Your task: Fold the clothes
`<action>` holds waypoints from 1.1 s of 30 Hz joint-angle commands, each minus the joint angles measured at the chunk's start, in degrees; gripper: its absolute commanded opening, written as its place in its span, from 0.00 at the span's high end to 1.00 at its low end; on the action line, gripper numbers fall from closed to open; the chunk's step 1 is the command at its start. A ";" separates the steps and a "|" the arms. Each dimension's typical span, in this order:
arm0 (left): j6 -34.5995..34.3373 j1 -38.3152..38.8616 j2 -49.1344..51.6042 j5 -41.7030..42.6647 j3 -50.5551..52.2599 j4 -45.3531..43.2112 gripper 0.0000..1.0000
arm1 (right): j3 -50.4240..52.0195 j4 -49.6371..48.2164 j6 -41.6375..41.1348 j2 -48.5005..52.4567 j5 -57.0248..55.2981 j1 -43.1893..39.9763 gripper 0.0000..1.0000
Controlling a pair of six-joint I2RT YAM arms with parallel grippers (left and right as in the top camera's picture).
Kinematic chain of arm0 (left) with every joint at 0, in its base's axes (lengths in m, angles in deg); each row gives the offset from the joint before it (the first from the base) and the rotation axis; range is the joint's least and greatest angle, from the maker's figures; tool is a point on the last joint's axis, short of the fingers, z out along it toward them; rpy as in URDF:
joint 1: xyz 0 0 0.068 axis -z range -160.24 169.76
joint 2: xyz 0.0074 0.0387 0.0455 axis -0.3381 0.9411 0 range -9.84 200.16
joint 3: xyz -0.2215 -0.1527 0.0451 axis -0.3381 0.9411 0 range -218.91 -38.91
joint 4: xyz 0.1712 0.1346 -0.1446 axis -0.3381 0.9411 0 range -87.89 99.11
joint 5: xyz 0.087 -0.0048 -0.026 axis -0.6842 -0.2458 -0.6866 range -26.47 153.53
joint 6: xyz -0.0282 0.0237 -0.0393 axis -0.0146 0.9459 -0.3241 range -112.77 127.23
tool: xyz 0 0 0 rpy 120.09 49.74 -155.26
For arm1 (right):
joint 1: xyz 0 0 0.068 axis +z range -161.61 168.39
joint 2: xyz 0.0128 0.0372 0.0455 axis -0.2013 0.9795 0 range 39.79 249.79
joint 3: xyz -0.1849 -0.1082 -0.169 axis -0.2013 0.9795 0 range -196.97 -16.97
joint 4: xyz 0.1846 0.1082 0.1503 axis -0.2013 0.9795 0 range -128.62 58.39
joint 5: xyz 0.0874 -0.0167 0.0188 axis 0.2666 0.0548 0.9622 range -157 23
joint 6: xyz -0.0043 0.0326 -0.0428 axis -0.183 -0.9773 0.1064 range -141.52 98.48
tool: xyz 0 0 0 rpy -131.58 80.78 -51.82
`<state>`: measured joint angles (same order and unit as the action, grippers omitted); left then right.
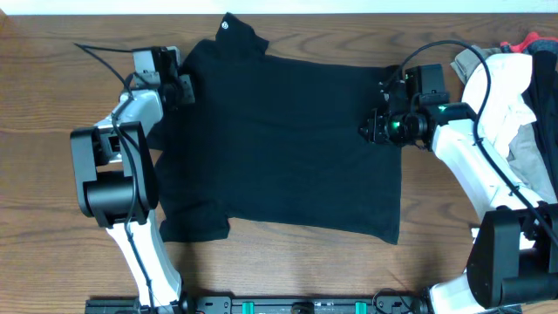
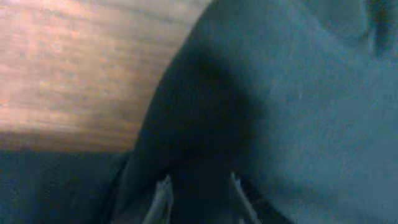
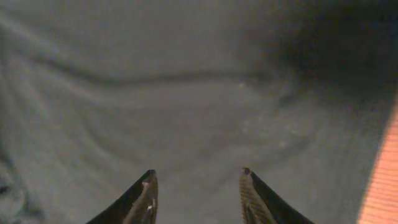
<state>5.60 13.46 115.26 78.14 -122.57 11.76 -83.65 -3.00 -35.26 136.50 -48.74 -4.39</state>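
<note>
One view, overhead, shows white logo [image 1: 226, 25] on black shirt [image 1: 288, 139].

The overhead camera looks straight down from far above on the whole brown wooden table [image 1: 52, 87], where the black short-sleeved shirt of soft fabric [image 1: 288, 139] lies spread. The left wrist camera looks very closely past the left gripper [image 2: 199, 190] at the shirt's edge and some table. The right wrist camera looks past the right gripper [image 3: 198, 186], equally near, at shirt fabric and a thin strip of table.
</note>
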 commanded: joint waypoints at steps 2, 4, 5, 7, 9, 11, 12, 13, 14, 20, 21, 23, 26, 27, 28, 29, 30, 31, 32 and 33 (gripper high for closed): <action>-0.83 -0.48 -1.16 -0.48 -6.40 8.85 0.57 | -0.07 -2.05 -2.12 0.37 -8.76 -0.50 0.62; -0.81 -0.55 -2.93 -0.50 -7.15 12.76 0.51 | -0.07 -3.98 -2.14 1.46 -11.10 -1.09 0.73; -0.81 -0.55 -4.00 -0.50 -7.15 14.10 0.50 | -0.07 -4.98 -2.14 2.34 -11.43 -1.42 0.75; -0.79 -0.55 -7.04 -0.52 -7.15 17.14 0.50 | -0.07 -7.52 -2.16 4.98 -11.39 -2.12 0.77; -0.81 -0.55 -10.56 -0.52 -7.15 19.93 0.49 | -0.07 -10.34 -2.14 8.15 -11.39 -2.78 0.81; -0.87 -0.55 -14.49 -0.52 -7.15 22.82 0.49 | -0.07 -13.09 -3.28 10.99 -11.06 -3.30 0.82; -0.85 -0.52 -16.74 -0.52 -7.15 24.41 0.48 | -0.07 -14.71 -3.50 12.44 -10.54 -3.54 0.83; -0.87 -0.52 -18.78 -0.50 -7.15 25.88 0.48 | -0.07 -16.20 -3.54 13.60 -9.84 -3.69 0.84; -0.87 -0.52 -20.68 -0.50 -7.13 27.17 0.48 | -0.07 -17.59 -3.61 14.67 -9.46 -3.82 0.87; -0.85 -0.48 -31.61 -0.52 -7.13 34.27 0.44 | -0.07 -25.55 -3.58 21.33 -10.80 -4.63 0.94; -0.85 -0.48 -33.18 -0.52 -7.13 35.34 0.44 | -0.07 -26.40 -3.63 22.80 -12.76 -5.01 0.94; -0.83 -0.48 -35.58 -0.52 -7.13 36.89 0.44 | -0.15 -27.78 -3.63 25.68 -15.65 -6.16 0.94; -0.81 -0.48 -38.27 -0.52 -7.13 38.60 0.44 | -1.25 -27.89 -3.61 28.98 -17.20 -9.20 0.95; -0.81 -0.48 -38.82 -0.55 -7.13 38.99 0.44 | -1.60 -27.76 -3.63 29.46 -16.96 -10.14 0.95; -0.81 -0.48 -39.34 -0.55 -7.13 39.52 0.44 | -2.08 -27.65 -3.61 29.90 -16.02 -11.30 0.96; -0.81 -0.48 -39.78 -0.55 -7.13 40.06 0.44 | -2.45 -27.71 -3.58 29.97 -14.40 -12.48 0.96; -0.81 -0.48 -39.95 -0.55 -7.13 40.52 0.44 | -2.82 -27.74 -3.32 29.97 -13.09 -13.42 0.96; -0.81 -0.48 -40.04 -0.55 -7.13 40.96 0.44 | -3.48 -27.52 -2.51 29.94 -11.13 -14.36 0.94; -0.81 -0.48 -40.04 -0.55 -7.13 41.55 0.44 | -4.39 -26.64 -0.90 29.86 -8.35 -15.13 0.87; -0.81 -0.48 -40.02 -0.55 -7.10 42.05 0.44 | -5.29 -25.49 0.66 29.83 -6.05 -15.63 0.76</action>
<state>4.46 13.22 75.66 78.10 -128.95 52.83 -90.18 -32.20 -38.10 161.30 -55.01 -16.76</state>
